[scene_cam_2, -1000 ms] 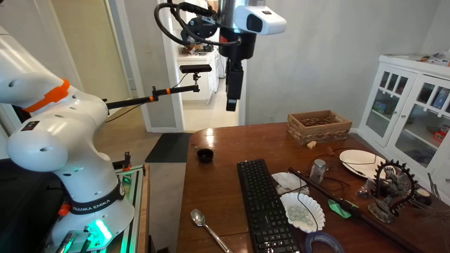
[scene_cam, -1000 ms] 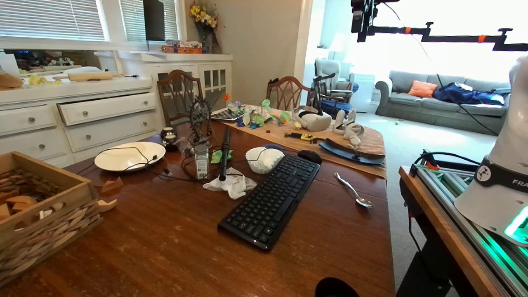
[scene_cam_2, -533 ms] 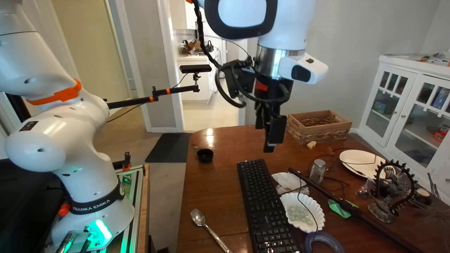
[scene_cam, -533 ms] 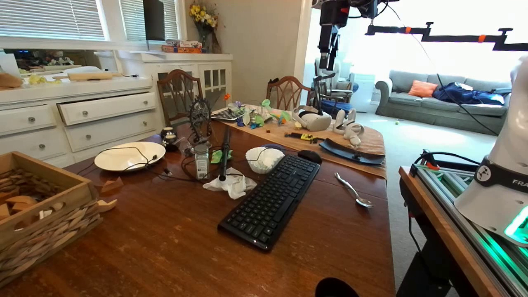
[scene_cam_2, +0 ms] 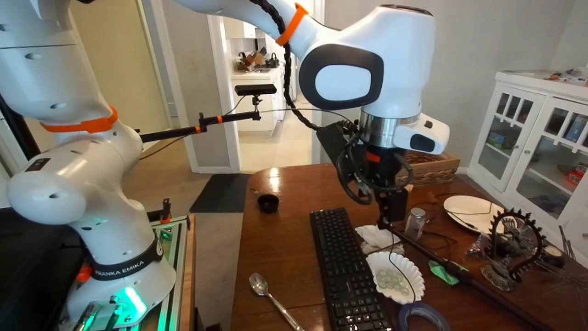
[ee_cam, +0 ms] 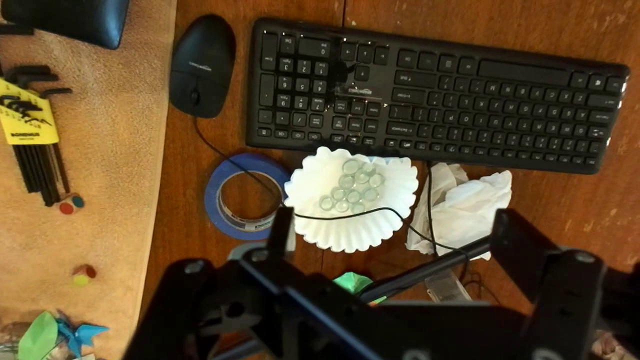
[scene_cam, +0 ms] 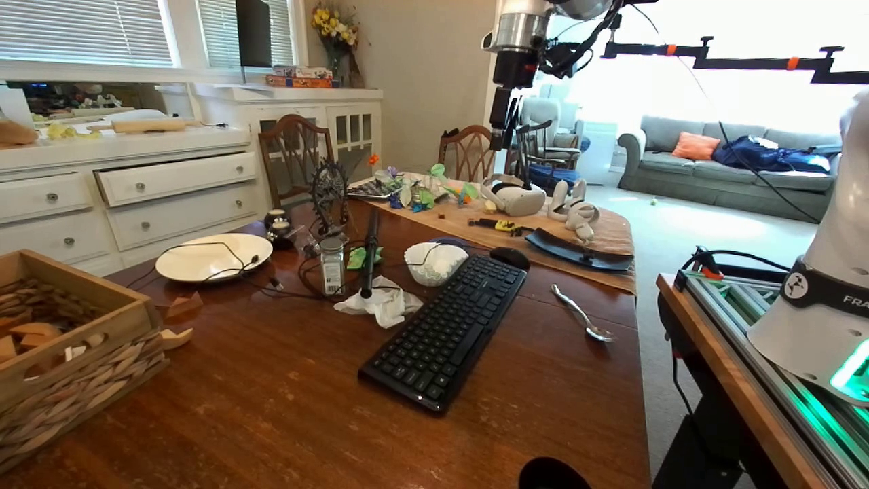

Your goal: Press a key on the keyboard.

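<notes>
The black keyboard (scene_cam: pixel 445 333) lies flat on the wooden table. It also shows in an exterior view (scene_cam_2: pixel 343 266) with its near end cut off by the frame edge. In the wrist view the whole keyboard (ee_cam: pixel 480 102) spans the upper part, with its keys upside down. My gripper (ee_cam: pixel 393 220) is open and empty, its two fingers wide apart over the white fluted bowl (ee_cam: pixel 352 232) and the crumpled tissue (ee_cam: pixel 462 210). The gripper hangs in the air in both exterior views (scene_cam: pixel 502 139) (scene_cam_2: pixel 388 220), above the table and off to the bowl side of the keyboard, touching nothing.
A black rod (scene_cam_2: pixel 425 253), a glass jar (scene_cam_2: pixel 415 224) and blue tape (ee_cam: pixel 215 200) lie near the bowl. A mouse (ee_cam: pixel 202 65) sits at the keyboard's end. A spoon (scene_cam_2: pixel 275 301), black cup (scene_cam_2: pixel 268 203), white plate (scene_cam: pixel 214 272) and wooden basket (scene_cam: pixel 75 339) are around.
The arm has swung out over the table and come down. In the exterior views the gripper has moved lower and past the keyboard toward the bowl side. The keyboard has not moved.
</notes>
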Robot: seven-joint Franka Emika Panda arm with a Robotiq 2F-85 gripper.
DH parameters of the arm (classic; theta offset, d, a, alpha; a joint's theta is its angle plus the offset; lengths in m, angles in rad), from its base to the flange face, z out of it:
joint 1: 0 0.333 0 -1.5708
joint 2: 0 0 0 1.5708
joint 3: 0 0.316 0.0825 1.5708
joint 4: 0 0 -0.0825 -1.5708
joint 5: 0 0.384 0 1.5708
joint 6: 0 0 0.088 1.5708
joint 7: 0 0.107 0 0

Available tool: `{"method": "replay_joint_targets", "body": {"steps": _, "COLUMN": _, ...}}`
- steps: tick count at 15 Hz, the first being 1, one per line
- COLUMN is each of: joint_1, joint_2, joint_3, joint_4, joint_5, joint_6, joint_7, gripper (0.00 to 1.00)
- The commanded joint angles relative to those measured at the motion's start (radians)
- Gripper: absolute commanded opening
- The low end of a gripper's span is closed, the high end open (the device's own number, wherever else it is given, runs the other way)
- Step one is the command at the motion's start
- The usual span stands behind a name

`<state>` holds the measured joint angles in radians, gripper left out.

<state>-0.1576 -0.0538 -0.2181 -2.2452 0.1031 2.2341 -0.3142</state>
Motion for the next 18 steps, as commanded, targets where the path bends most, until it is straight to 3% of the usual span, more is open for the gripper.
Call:
{"method": "replay_joint_targets", "body": {"steps": 1, "joint_1": -0.008, "joint_2": 0.005, "joint_3": 0.008, "joint_4": 0.005, "joint_5": 0.004, "joint_6": -0.003, "joint_7": -0.002, "gripper": 1.00}}
{"method": "replay_joint_targets", "body": {"steps": 8, "joint_1": -0.017, "joint_2": 0.036, "joint_3": -0.003, "joint_4": -0.016, "joint_5": 0.021, "joint_6": -0.009, "joint_7": -0.095, "gripper": 1.00}}
{"method": "replay_joint_targets", "body": {"steps": 10, "joint_1": -0.031, "joint_2": 0.075, "joint_3": -0.011, "joint_4": -0.040, "joint_5": 0.020, "joint_6": 0.049, "joint_7": -0.135, "gripper": 1.00}}
{"method": "replay_joint_targets", "body": {"steps": 11, "joint_1": -0.040, "joint_2": 0.105, "joint_3": -0.014, "joint_4": -0.042, "joint_5": 0.032, "joint_6": 0.064, "joint_7": -0.162, "gripper": 0.75}}
{"method": "replay_joint_targets", "body": {"steps": 13, "joint_1": -0.059, "joint_2": 0.162, "joint_3": -0.017, "joint_4": -0.029, "joint_5": 0.019, "joint_6": 0.072, "joint_7": -0.177, "gripper": 0.68}}
{"method": "replay_joint_targets", "body": {"steps": 18, "joint_1": -0.102, "joint_2": 0.303, "joint_3": -0.002, "joint_4": 0.028, "joint_5": -0.003, "joint_6": 0.114, "joint_7": -0.179, "gripper": 0.28}}
